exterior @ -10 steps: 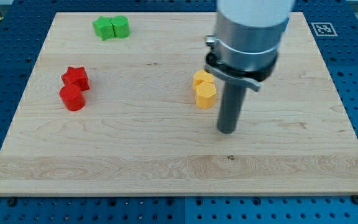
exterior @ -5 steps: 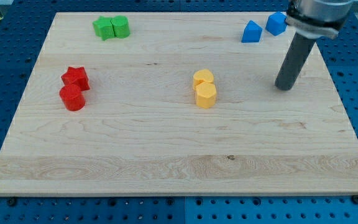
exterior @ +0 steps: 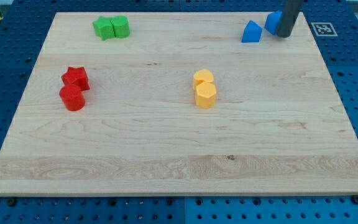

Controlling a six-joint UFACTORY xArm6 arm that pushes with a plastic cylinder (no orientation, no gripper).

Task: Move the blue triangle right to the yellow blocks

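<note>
Camera view: my tip (exterior: 282, 35), a bare rod with no jaws, stands at the top right against the second blue block (exterior: 272, 22). Blue triangle (exterior: 250, 32) sits just left. Yellow blocks (exterior: 204, 88) lie down-left; better get behind the triangle's upper right and push gently.

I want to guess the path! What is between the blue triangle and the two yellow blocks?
Nothing: in the camera view only bare wood lies between the blue triangle and the yellow blocks. My tip sits to the triangle's right, against the other blue block.
</note>
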